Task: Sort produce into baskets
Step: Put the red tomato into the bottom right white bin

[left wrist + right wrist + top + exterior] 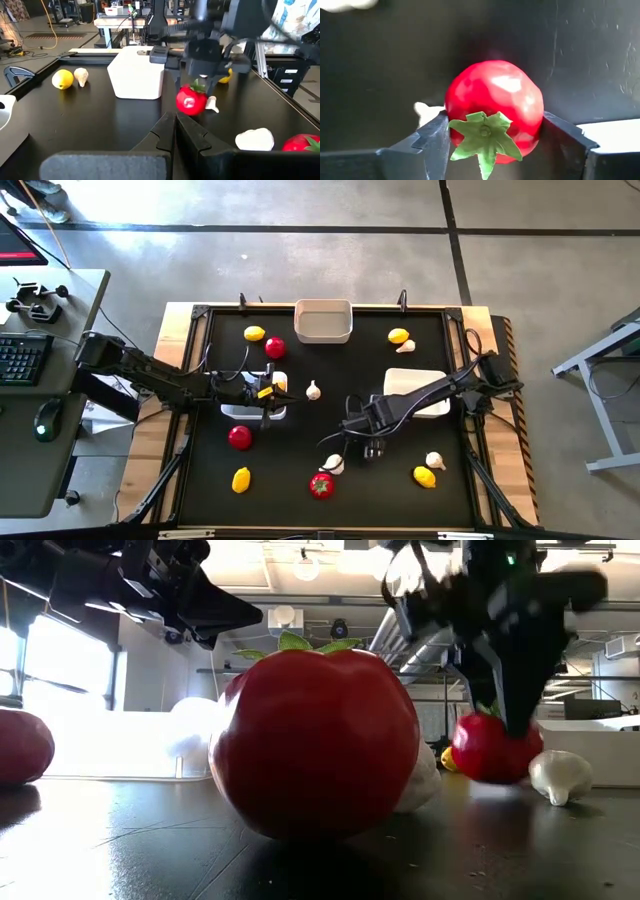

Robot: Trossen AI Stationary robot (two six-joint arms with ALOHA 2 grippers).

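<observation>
Red tomato [495, 107] clamped in right hand [495, 135].

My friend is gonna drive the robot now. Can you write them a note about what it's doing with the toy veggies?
Right gripper: shut on a tomato, mid-table.
Left gripper: shut, holds nothing, over the left basket.
Far basket looks empty. The arms partly hide the left basket and the right basket.
Loose on the mat: lemons such as one, tomatoes, garlic bulbs.
Left to do: drop the held tomato in a basket, then sort the rest.
</observation>
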